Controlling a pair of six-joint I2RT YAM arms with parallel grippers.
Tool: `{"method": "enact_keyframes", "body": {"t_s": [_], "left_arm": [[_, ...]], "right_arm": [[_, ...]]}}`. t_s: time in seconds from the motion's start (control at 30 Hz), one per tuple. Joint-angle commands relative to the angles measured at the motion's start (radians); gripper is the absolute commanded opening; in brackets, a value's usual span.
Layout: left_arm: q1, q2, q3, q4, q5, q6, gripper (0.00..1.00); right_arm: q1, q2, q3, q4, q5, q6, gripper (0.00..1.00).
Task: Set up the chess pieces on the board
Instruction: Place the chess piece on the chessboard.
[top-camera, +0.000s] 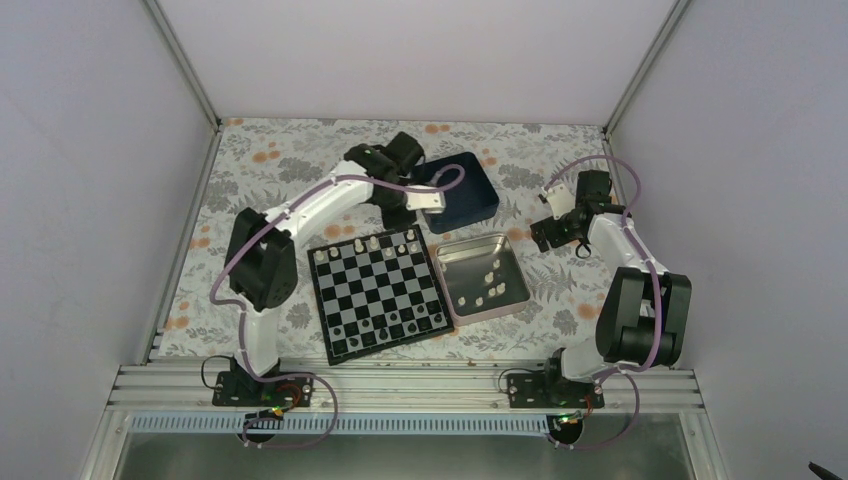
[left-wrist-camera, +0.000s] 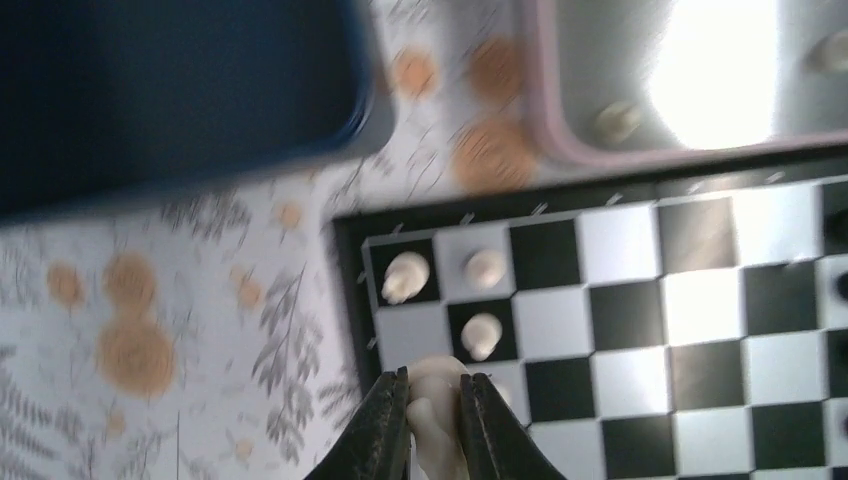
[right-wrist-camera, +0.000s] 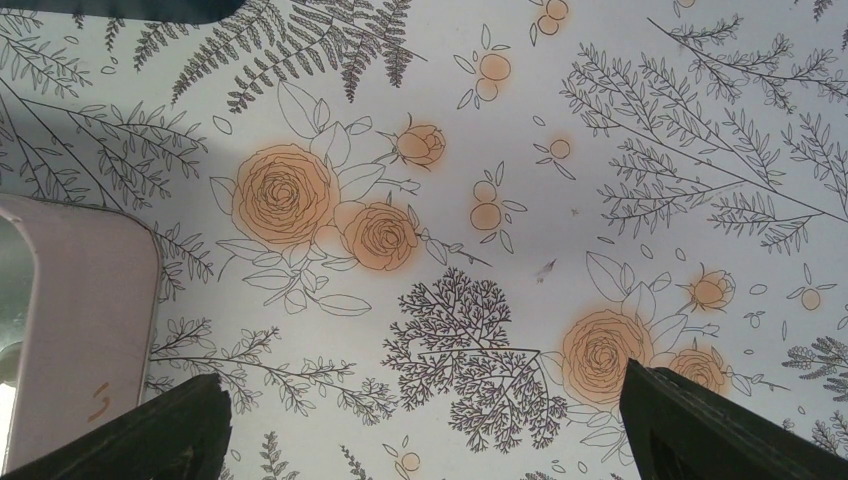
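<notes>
The left gripper (left-wrist-camera: 435, 388) is clenched on one white piece (left-wrist-camera: 436, 430), above the board (left-wrist-camera: 640, 330) near its 1 o'clock corner. Three other white pieces (left-wrist-camera: 485, 268) stand on squares just beside it. More pieces (top-camera: 490, 282) lie in the tin (top-camera: 470, 246), at 3 o'clock of the board. The right gripper (right-wrist-camera: 422, 385) hangs with jaws wide apart and empty over the cloth (right-wrist-camera: 520, 180), at 2 o'clock of the tin.

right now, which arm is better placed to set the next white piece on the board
Left arm: its jaws are shut on a tiny cream-white chess piece above the black-and-grey checkered board. The right arm's jaws stand open and empty over the floral tablecloth, off the board.
</notes>
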Motion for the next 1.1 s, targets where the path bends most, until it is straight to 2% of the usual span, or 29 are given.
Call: {"method": "enact_keyframes", "body": {"t_s": [0.0, 0.37, 0.73, 1.07], "left_arm": [[0.062, -0.035, -0.077, 0.084, -0.003, 0.019, 0.11], [0.122, 0.020, -0.172, 0.169, -0.003, 0.049, 0.11], [0.149, 0.079, -0.174, 0.164, -0.018, 0.074, 0.11], [0.149, 0.121, -0.142, 0.133, 0.043, 0.085, 0.11]], "right_arm": [[-0.004, 0.018, 0.014, 0.002, 0.005, 0.004, 1.00], [-0.002, 0.030, 0.014, 0.001, 0.014, 0.010, 1.00], [-0.002, 0.036, 0.010, 0.003, 0.014, 0.007, 1.00], [-0.002, 0.037, 0.010, 0.003, 0.014, 0.005, 1.00]]}}
